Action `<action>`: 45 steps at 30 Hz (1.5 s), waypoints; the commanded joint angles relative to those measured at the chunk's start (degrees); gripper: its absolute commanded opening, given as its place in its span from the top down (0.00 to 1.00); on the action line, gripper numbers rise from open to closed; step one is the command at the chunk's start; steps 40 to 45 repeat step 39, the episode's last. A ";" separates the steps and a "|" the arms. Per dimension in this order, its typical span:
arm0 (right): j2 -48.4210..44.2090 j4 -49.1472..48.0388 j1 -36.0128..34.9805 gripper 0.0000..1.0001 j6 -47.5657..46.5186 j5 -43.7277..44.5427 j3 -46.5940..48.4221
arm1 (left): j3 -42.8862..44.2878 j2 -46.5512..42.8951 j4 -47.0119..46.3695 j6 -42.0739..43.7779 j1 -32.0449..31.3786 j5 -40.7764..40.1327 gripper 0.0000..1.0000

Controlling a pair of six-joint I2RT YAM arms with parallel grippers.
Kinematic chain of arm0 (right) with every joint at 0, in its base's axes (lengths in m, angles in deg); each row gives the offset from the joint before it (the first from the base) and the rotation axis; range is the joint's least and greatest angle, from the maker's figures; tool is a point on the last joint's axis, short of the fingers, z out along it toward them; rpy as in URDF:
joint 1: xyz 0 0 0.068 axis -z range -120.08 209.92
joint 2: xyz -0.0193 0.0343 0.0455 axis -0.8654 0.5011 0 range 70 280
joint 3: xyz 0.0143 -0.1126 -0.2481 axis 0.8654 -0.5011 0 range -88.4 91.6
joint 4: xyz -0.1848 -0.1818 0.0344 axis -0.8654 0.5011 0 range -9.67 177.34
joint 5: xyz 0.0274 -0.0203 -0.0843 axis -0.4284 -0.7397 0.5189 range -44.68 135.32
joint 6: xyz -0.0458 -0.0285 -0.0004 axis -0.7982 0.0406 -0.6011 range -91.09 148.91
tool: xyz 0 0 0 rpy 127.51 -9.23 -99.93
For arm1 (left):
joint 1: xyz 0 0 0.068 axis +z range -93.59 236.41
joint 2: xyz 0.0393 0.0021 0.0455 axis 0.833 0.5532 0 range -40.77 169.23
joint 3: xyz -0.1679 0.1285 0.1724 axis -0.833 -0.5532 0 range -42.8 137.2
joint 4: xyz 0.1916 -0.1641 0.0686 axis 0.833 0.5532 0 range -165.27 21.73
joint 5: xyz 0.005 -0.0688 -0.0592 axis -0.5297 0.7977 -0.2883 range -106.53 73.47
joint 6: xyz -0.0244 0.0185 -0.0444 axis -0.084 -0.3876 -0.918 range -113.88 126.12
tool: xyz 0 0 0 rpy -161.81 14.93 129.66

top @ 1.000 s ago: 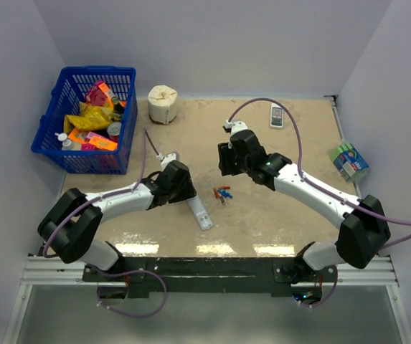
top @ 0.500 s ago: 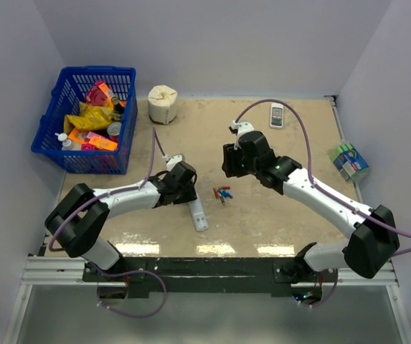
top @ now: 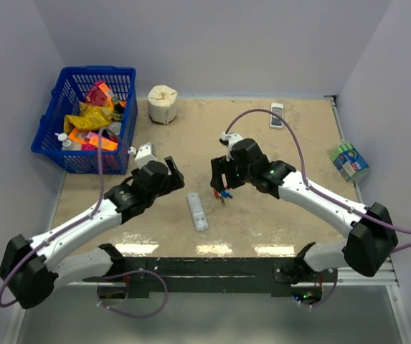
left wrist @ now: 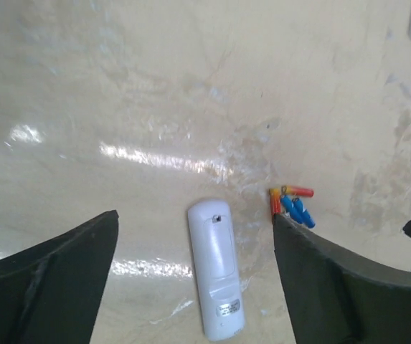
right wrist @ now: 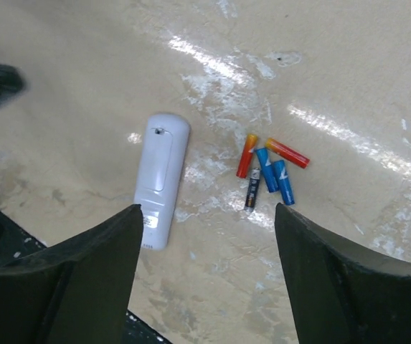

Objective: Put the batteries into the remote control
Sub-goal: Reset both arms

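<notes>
Looking down through the left wrist camera, I see the left gripper [top: 171, 174] with its fingers [left wrist: 54, 272] spread wide and nothing between the pads. The remote control [left wrist: 218, 276] lies flat on the table [left wrist: 119, 86] in the gap between them, plain back up with the compartment cover in place. The batteries [left wrist: 291, 204] sit in a small heap just off the tip of the finger on the right of that view, beside the remote's rounded end but apart from it.

The right gripper [top: 218, 178] hangs over the same spot, its fingers [right wrist: 69, 265] also well apart and empty. From its wrist camera, the remote control [right wrist: 161, 179] lies close to the finger on the left. The batteries [right wrist: 268, 172], two blue, two red-orange and one dark, are bunched together nearer the other finger.
</notes>
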 commanded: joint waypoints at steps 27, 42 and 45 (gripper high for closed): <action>-34.75 -4.72 2.78 0.02 -10.41 57.92 11.03 | 16.01 -35.36 -30.99 58.66 0.76 -31.43 0.00; -36.95 -6.48 2.86 0.02 -10.58 57.75 9.36 | 13.64 -36.16 -34.69 61.21 0.76 -32.13 0.00; -36.95 -6.48 2.86 0.02 -10.58 57.75 9.36 | 13.64 -36.16 -34.69 61.21 0.76 -32.13 0.00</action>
